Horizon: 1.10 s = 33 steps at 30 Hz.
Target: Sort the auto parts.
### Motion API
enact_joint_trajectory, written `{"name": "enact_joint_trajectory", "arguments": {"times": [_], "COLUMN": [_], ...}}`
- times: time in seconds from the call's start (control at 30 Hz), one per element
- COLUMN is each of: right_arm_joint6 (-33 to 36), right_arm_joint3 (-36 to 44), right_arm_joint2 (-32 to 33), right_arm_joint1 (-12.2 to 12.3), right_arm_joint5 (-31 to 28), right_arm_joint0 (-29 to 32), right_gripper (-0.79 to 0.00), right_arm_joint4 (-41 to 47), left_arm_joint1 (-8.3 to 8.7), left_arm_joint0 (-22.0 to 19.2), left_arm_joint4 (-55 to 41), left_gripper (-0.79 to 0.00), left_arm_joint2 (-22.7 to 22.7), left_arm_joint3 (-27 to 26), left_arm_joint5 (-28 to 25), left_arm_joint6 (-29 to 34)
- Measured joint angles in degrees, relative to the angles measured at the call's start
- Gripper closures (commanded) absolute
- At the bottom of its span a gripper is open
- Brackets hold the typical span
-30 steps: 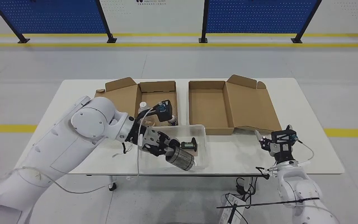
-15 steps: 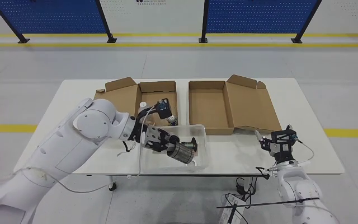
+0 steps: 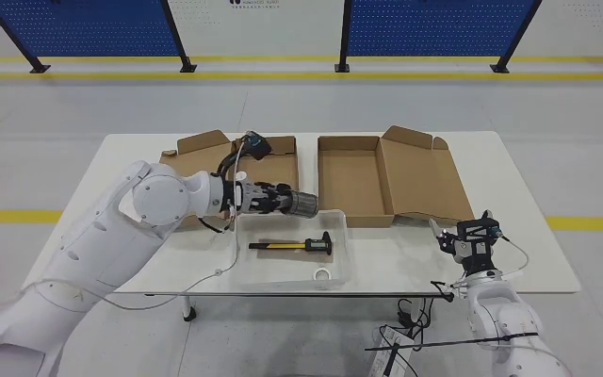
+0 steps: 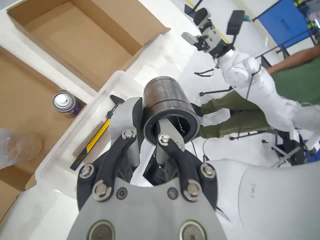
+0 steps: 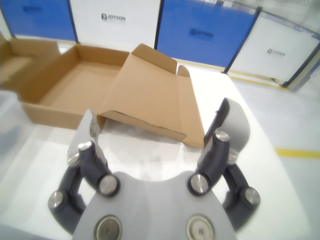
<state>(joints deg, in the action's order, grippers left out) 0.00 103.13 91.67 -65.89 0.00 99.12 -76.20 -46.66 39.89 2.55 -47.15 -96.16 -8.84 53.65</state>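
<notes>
As left end effector (image 4: 150, 116) clamps bearing (image 4: 166, 93), 1 finger (image 4: 165, 129) inside it

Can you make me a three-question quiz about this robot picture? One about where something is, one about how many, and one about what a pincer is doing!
1. Where is the little spray can?
A. On the floor
B. In a cardboard box
C. On a chair

2. How many cardboard boxes are on the table?
A. One
B. Five
C. Two

3. What is the left pincer doing?
A. Gripping a metal cylinder
B. Open, holding nothing
C. Gripping a banana

Answers:
1 B: the spray can stands upright on the floor of the cardboard box.
2 C: two open boxes sit side by side, this one and a second box.
3 A: one finger is inside the cylinder's hole and the other presses on its outside.
</notes>
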Motion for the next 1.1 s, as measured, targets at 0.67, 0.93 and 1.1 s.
{"name": "enact_joint_trajectory", "arguments": {"times": [0.67,0.93,1.1], "right_arm_joint6": [0.0,0.0,0.0], "right_arm_joint3": [0.0,0.0,0.0], "right_arm_joint2": [0.0,0.0,0.0], "right_arm_joint1": [0.0,0.0,0.0], "right_arm_joint5": [0.0,0.0,0.0], "right_arm_joint0": [0.0,0.0,0.0], "right_gripper": [-0.785,-0.785,-0.785], "right_arm_joint4": [0.0,0.0,0.0], "left_arm_joint1": [-2.67,-2.65,-2.65], "left_arm_joint0": [-5.58,-5.6,-5.6], "left_arm_joint4": [16.11,16.38,16.38], "left_gripper": [0.0,0.0,0.0], "left_arm_joint2": [2.98,3.0,3.0], "left_arm_joint3": [0.36,0.34,0.34], "left_arm_joint5": [13.45,13.58,13.57], "left_arm_joint6": [0.62,0.71,0.7]}}
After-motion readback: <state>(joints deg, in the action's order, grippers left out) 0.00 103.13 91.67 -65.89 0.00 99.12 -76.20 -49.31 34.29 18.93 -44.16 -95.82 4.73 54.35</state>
